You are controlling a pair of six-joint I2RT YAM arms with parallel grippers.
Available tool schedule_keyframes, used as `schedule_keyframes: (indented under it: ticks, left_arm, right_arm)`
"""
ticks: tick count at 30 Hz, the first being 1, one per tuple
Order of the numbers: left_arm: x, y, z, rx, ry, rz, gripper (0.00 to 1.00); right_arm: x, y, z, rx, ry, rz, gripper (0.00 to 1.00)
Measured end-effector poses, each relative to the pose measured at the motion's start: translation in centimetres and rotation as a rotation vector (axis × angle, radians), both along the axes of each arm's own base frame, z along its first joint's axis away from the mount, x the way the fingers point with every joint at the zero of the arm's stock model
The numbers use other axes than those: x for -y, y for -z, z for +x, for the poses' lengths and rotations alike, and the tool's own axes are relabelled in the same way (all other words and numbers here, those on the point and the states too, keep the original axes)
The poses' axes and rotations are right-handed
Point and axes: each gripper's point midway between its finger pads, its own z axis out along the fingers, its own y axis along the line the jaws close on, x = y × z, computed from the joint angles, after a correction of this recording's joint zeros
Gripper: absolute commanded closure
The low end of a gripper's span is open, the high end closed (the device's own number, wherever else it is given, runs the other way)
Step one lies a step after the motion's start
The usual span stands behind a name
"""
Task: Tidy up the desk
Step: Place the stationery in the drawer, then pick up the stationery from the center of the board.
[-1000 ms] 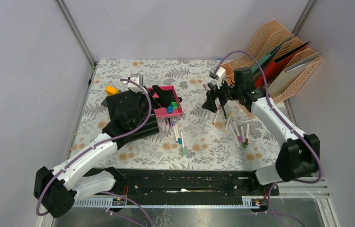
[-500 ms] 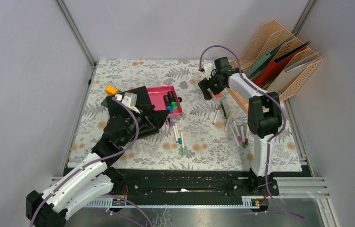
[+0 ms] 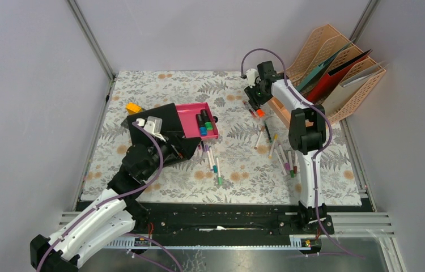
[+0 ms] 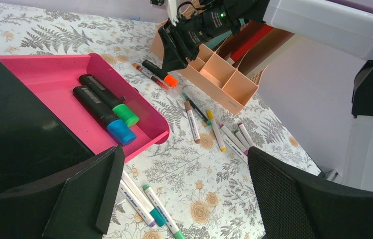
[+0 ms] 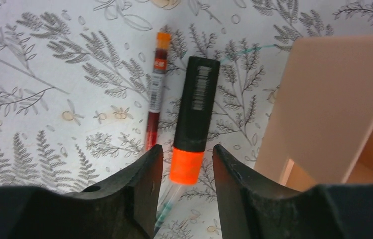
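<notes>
Plainly, pale walls (image 3: 29, 85); fern-printed desk (image 3: 244, 170).

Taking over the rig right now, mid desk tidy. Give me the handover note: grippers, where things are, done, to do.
Left gripper: open, empty, beside the pink plastic tray.
Right gripper: partly open and closing, jaws straddling the cap of the orange-capped black highlighter, which lies on the fern-print desk by the peach compartment organiser; not gripped yet.
Done: a green-capped black highlighter and a blue-capped black highlighter lie in the tray.
To do: the orange-capped one, the thin red pen beside it, and the loose thin markers in two scatters mid-desk.
</notes>
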Motion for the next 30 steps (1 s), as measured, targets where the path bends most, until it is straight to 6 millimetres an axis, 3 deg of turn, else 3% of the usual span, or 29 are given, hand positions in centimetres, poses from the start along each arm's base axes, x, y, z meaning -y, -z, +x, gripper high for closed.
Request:
schedule_keyframes:
  ticks: [8, 18, 25, 29, 30]
  left_arm:
    - [0.0, 0.4, 0.0, -0.009, 0.000, 0.007, 0.01]
    - [-0.1, 0.3, -0.1, -0.006, 0.000, 0.005, 0.01]
    - [-0.2, 0.5, -0.2, -0.004, -0.001, 0.004, 0.01]
    - [-0.2, 0.9, -0.2, -0.011, -0.002, 0.008, 0.01]
    - [-0.2, 0.9, -0.3, -0.011, -0.001, 0.007, 0.01]
  right_arm:
    - [1.1, 1.3, 0.9, -0.021, 0.022, -0.002, 0.55]
    - [1.1, 3.6, 1.1, -0.062, 0.022, -0.011, 0.58]
    - [1.1, 3.6, 1.1, -0.059, 0.017, -0.014, 0.75]
    - [1.1, 3.7, 1.1, -0.058, 0.003, -0.016, 1.00]
    - [1.1, 3.7, 1.1, -0.056, -0.001, -0.017, 1.00]
